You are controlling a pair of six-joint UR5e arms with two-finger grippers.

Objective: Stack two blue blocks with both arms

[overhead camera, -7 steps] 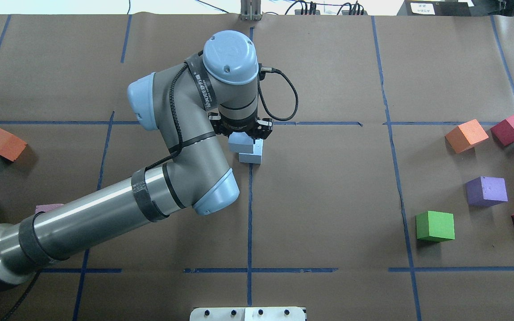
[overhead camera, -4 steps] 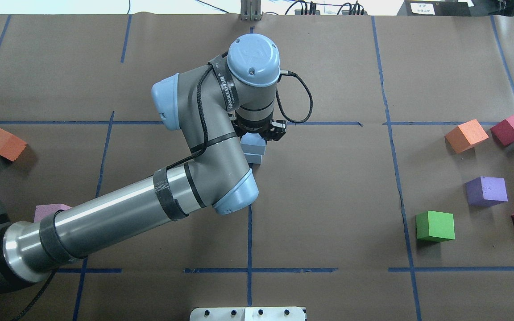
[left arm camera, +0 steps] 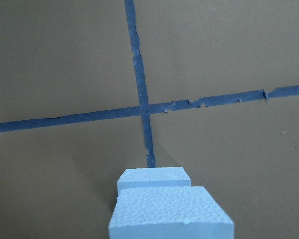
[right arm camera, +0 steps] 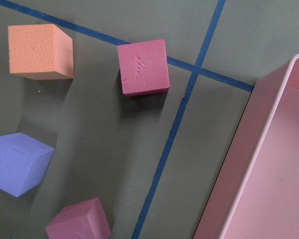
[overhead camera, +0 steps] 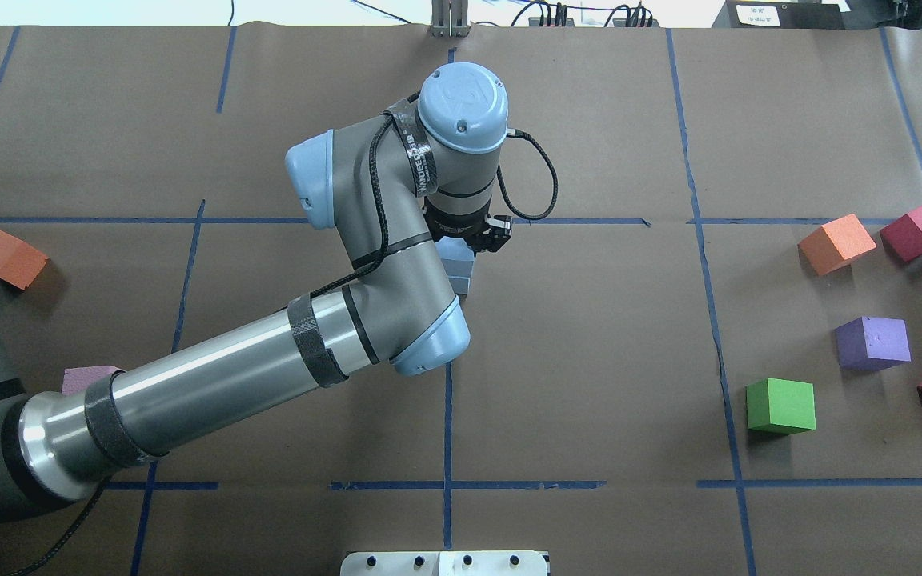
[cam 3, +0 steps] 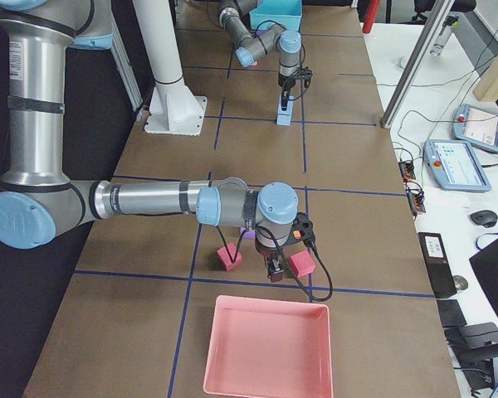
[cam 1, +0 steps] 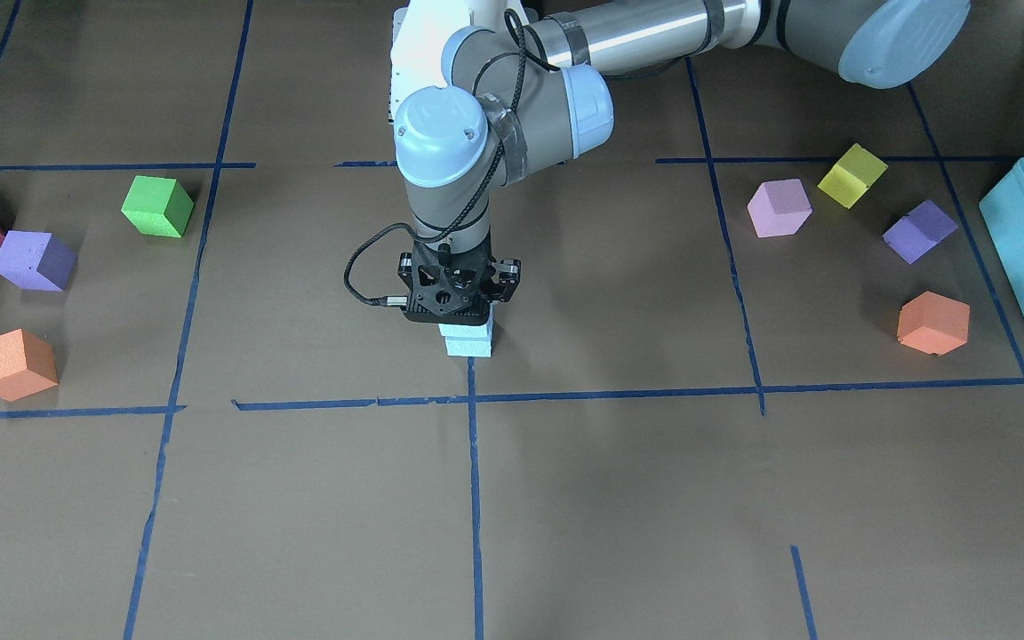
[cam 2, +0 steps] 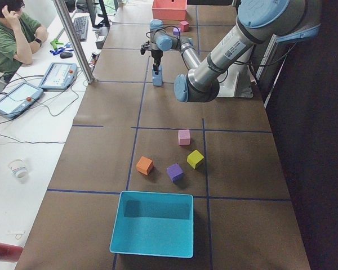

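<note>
My left gripper (cam 1: 463,320) points straight down at mid-table, its jaws closed on the sky-blue block (left arm camera: 172,215). That block is right over the pale blue block (left arm camera: 153,180), which pokes out toward 12 o'clock in the wrist view. My right gripper (cam 3: 274,272) hangs with a red cube (cam 3: 229,257) at 9 o'clock, a second red cube (cam 3: 301,264) at 3 and the pink tray (cam 3: 266,348) at 6. Whether its jaws are open I cannot tell.

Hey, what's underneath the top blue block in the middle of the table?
The second blue block, sitting on the brown paper over a blue tape line. Whether the upper block already rests on it is unclear: their meeting faces are covered.
</note>
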